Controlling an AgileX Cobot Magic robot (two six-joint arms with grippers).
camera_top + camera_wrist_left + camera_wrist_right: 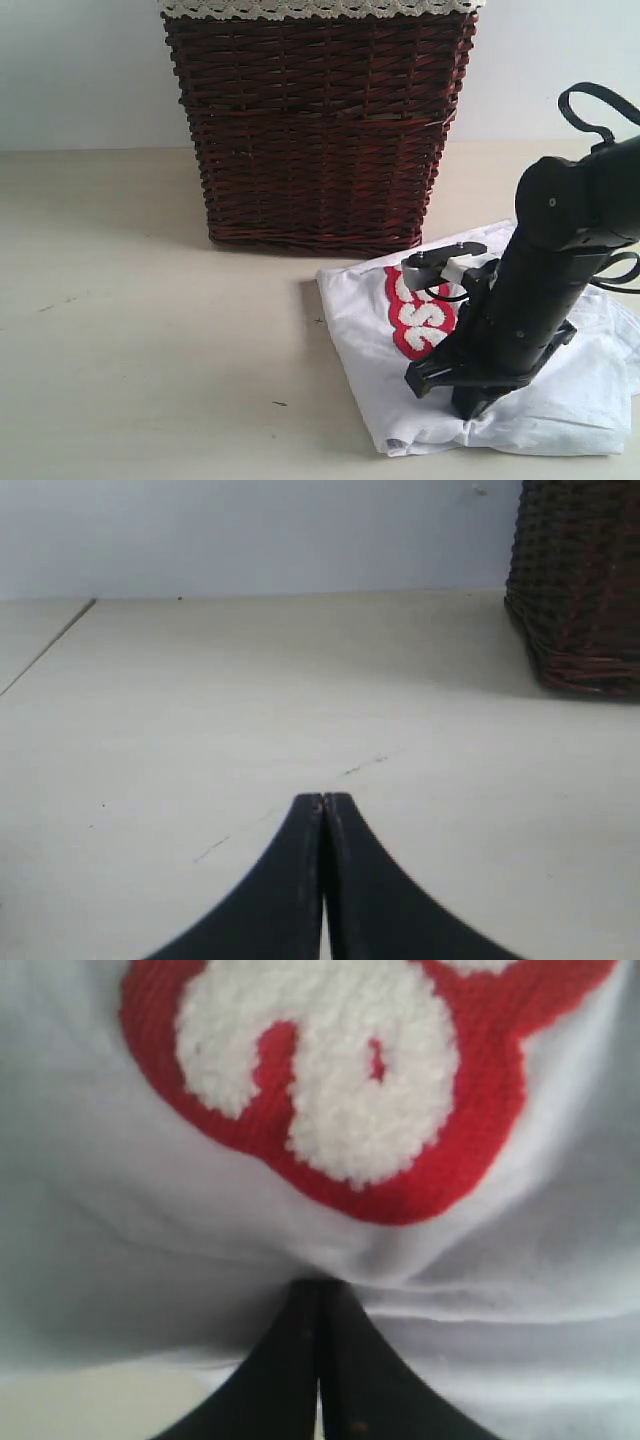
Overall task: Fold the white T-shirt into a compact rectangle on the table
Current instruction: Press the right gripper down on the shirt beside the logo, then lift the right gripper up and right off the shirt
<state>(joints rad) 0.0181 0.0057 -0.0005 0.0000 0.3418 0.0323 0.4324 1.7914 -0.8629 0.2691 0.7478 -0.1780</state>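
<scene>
Status of the right gripper [318,1285]: we find its jaws clenched, the fingers pressed flat together with only a hairline seam between them. Their tips bear on the shirt [365,340], which lies rumpled on the table [150,330]. The cloth creases directly ahead of the tips. We cannot tell whether any fabric is pinched in the seam (the fold hides the very ends). Just beyond the jaws sits the red patch [420,1175] with its fuzzy white letters, close to the tips but not touching them. White cloth spreads to both sides of the jaws, and a strip of bare table shows beside the finger roots on one side.

Status of the left gripper [323,800]: we find its jaws likewise clenched, grasping nothing. Bare table lies under and ahead of them, marked by a few dark specks. The basket [580,580] stands well ahead of these jaws and off to one side.

In the exterior view, the shirt lies near the foot of the basket, and the right arm stands steeply over it.
</scene>
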